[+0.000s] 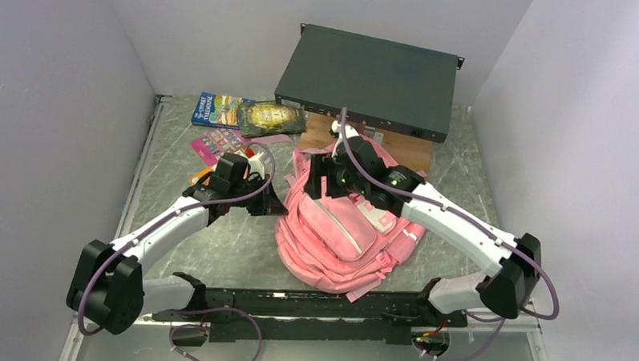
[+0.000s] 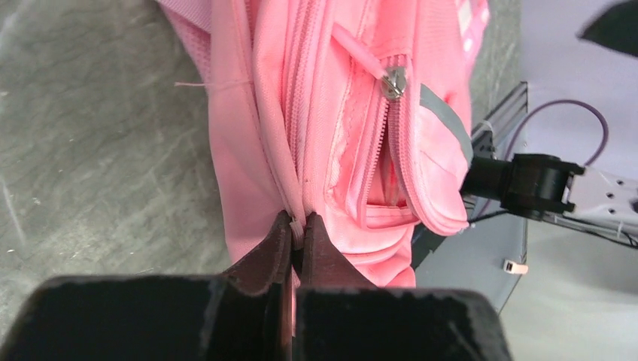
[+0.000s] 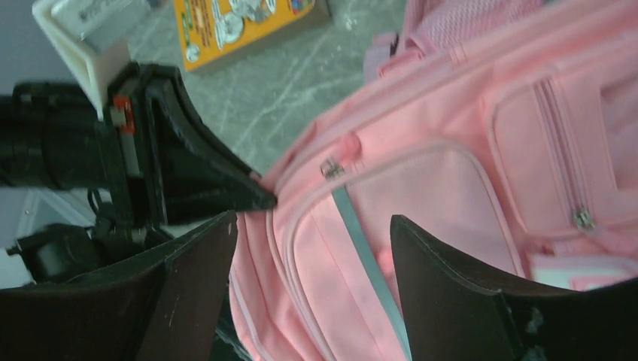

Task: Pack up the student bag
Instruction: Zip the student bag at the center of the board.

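Pink soft fabric makes up the student bag (image 1: 338,237), a large backpack lying mid-worktop towards the front edge of the grey marbled worktop (image 1: 217,253), pockets facing up. The left gripper (image 1: 271,201) meets the bag's left side. Seen from the left wrist, its jaws are pressed together on a small pale zip tab (image 2: 299,233) at the bag's seam. Just beyond, a silver zip slider (image 2: 393,81) sits above a partly open pocket.

The right gripper (image 1: 336,175) hangs over the bag's far end with its jaws spread wide and nothing between them. The front pocket with its grey strip (image 3: 369,256) lies below them; whether the fingers touch it I cannot tell.

Towards the far edge a dark flat metal box (image 1: 368,74) rests on a wooden board (image 1: 410,150). A colourful picture book (image 1: 216,109) lies at the far left corner.
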Controlling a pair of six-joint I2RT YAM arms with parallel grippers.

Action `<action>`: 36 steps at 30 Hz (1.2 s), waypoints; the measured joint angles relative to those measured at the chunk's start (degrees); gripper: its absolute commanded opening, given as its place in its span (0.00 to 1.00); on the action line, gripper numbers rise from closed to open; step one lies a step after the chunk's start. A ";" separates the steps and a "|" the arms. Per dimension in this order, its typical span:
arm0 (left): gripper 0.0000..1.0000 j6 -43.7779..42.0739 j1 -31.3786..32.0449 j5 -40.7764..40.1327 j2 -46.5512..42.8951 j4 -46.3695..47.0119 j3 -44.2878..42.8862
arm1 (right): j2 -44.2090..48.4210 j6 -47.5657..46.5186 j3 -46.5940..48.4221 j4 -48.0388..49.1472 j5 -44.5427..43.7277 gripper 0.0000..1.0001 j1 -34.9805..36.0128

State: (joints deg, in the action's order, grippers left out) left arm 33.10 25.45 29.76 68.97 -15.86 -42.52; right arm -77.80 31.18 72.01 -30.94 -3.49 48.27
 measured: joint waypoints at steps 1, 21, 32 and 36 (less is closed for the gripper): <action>0.00 -0.59 0.26 0.52 -0.31 -1.01 -1.01 | -1.07 -0.13 1.49 -0.07 0.07 0.77 -0.09; 0.00 -9.16 1.77 7.54 -1.29 -9.33 -12.66 | -14.01 -12.83 14.21 -7.06 11.47 0.42 -2.93; 0.00 -9.92 1.46 7.52 -1.29 -10.12 -11.69 | -15.26 -17.55 14.40 -7.63 10.88 0.00 -2.73; 0.00 -9.57 -0.20 8.96 -1.29 -9.88 -10.91 | -15.28 -18.12 14.40 -7.34 11.41 0.00 -2.08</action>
State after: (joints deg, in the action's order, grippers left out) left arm 23.53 25.26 38.72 67.68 -25.74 -53.43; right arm -93.08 13.06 86.41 -38.28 7.92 46.19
